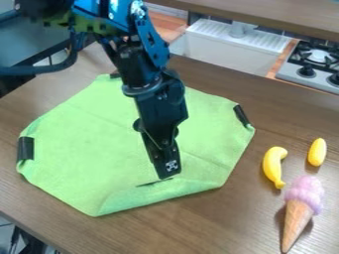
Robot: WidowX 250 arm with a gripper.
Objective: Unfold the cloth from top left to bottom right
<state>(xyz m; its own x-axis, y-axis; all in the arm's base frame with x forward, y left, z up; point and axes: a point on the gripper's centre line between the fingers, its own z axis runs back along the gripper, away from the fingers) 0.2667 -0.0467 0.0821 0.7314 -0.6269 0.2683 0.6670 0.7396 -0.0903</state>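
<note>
One green cloth [86, 144] lies partly folded on the counter [218, 223] beneath the gripper [167, 175]; whether that is open or closed, I cannot tell

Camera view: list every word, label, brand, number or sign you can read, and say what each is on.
No text can be read for certain.
Small white mark on the pincer: too small to make out.
White marks on the arm's blue upper part: too small to read.
</note>
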